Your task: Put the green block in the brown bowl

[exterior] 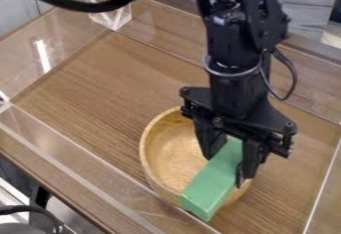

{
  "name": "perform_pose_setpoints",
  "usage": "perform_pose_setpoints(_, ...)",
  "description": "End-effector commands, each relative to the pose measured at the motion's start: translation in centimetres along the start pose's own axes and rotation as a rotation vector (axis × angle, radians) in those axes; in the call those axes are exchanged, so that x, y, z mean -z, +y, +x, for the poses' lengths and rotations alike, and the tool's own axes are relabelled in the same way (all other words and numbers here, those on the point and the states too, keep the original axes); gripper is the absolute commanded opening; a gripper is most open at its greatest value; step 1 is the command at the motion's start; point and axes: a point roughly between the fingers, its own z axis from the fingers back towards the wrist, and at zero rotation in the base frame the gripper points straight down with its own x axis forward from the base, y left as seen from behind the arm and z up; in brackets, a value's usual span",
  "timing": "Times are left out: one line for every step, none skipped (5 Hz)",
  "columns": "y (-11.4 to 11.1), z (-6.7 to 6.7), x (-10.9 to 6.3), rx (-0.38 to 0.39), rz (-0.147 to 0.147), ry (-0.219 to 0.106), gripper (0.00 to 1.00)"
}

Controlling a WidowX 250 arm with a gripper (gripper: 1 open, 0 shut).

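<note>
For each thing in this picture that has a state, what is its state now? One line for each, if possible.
hand: shut on the green block, pointing down over the bowl.
green block: held at its upper end, tilted, lower end over the bowl's near rim, not yet released.
brown bowl: upright on the table, nothing lying loose inside it.
table: wooden top with clear walls around it.
</note>
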Motion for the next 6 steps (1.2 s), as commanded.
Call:
perform_pose_setpoints(-0.2,1.2,-1.4,0.009,-0.022,-0.049,0.00)
perform_pose_setpoints(-0.1,1.4,-1.4,0.004,-0.028,-0.047,0.00)
perform_pose_setpoints(0.1,1.6,-1.4,-0.001,-0.033,-0.045,0.00)
perform_pose_setpoints(0.3,1.9,-1.3,-0.005,-0.038,-0.042,0.00)
perform_pose_setpoints(0.6,2.2,-1.2,-0.009,-0.043,-0.040,0.00)
perform_pose_setpoints(0.8,2.5,-1.2,-0.013,-0.047,-0.038,0.00)
